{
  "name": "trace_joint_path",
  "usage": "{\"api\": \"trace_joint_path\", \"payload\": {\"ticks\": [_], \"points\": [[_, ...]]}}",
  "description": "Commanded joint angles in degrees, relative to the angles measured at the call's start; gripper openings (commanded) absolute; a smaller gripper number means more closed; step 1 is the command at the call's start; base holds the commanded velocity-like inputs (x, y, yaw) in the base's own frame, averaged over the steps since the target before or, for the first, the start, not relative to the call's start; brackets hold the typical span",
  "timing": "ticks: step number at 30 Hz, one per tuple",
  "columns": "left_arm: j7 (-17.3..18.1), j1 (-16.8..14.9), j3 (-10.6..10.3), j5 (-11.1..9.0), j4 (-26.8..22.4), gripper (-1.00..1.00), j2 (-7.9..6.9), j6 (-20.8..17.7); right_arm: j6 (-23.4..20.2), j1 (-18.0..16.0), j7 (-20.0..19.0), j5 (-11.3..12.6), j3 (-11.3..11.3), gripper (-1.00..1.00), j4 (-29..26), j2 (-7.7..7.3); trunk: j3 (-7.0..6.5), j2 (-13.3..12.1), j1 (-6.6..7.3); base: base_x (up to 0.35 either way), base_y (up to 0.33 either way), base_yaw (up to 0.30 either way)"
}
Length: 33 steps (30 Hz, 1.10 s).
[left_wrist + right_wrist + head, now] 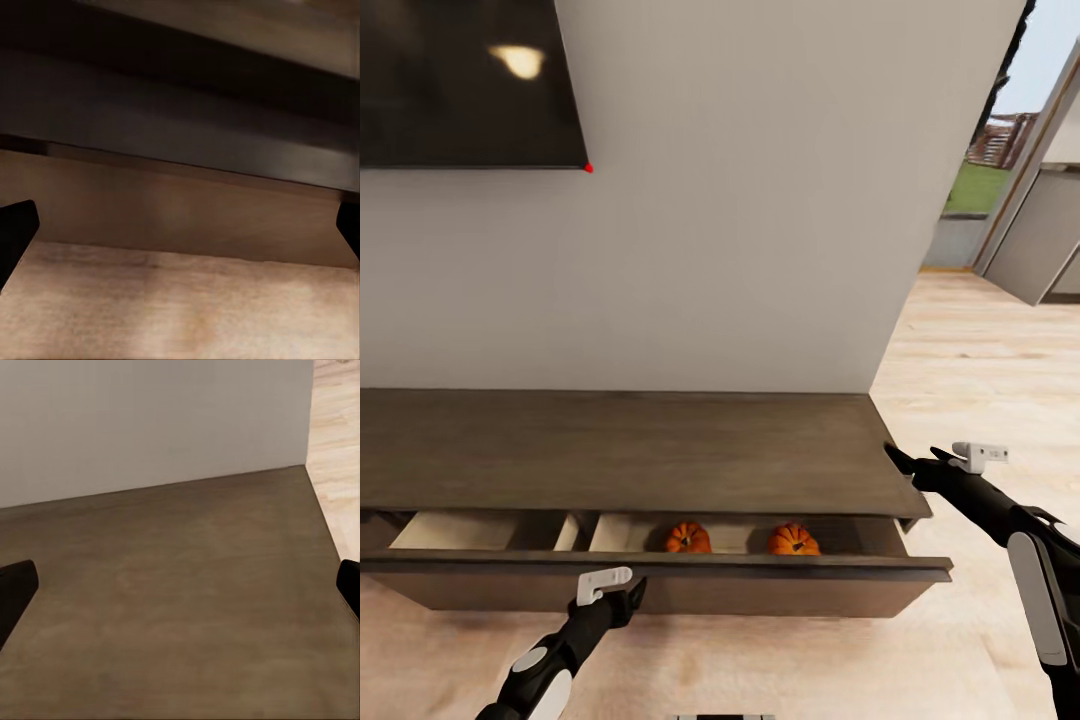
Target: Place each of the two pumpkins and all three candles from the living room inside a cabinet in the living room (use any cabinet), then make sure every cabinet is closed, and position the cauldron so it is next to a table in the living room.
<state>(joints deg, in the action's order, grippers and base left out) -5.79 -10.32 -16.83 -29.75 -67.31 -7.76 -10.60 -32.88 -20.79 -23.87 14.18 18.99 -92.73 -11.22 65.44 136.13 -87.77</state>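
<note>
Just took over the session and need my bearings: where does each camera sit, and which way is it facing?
Head view: high, looking down at the cabinet, its open drawer holding two pumpkins; both arms show.
Left wrist view: low, facing the drawer front; fingertips at the edges.
Right wrist view: above the cabinet top, facing the wall; fingertips at the edges.
Shared: the cabinet.

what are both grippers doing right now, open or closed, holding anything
Left gripper: open, empty, at the open drawer's front.
Right gripper: open, empty, by the cabinet top.

no legible text anywhere
</note>
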Motion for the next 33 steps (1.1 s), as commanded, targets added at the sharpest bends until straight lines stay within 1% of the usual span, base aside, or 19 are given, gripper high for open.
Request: {"api": "trace_joint_path", "payload": {"ticks": [1, 6, 12, 17, 33], "points": [[-0.45, -0.05, -0.2, -0.57, -0.89, 1.0, -0.07, -0.13, -0.43, -0.04, -0.12, 0.32, 0.08, 1.0, -0.05, 0.0, 0.04, 0.02, -0.02, 0.343, 0.0, 0.0], [-0.45, -0.05, -0.26, -0.62, -0.89, 1.0, 0.06, 0.77, -0.43, -0.08, -0.13, 0.32, 0.08, 1.0, -0.03, -0.02, 0.04, 0.02, -0.02, 0.281, 0.0, 0.0], [-0.52, -0.05, -0.37, -0.71, -0.89, 1.0, 0.27, 1.8, -0.43, -0.04, -0.13, 0.32, 0.08, 1.0, -0.06, 0.03, 0.04, 0.02, -0.02, 0.063, 0.0, 0.0], [-0.52, -0.05, -0.39, -0.69, -0.89, 1.0, 0.29, 1.99, -0.43, -0.04, -0.13, 0.32, 0.08, 1.0, -0.05, 0.04, 0.04, 0.02, -0.02, 0.177, 0.0, 0.0], [-0.53, -0.05, -0.53, -0.56, -0.89, 1.0, 0.19, 2.52, -0.43, -0.04, -0.13, 0.32, 0.08, 1.0, -0.04, 0.06, 0.04, 0.02, -0.02, 0.025, 0.0, 0.0]]}}
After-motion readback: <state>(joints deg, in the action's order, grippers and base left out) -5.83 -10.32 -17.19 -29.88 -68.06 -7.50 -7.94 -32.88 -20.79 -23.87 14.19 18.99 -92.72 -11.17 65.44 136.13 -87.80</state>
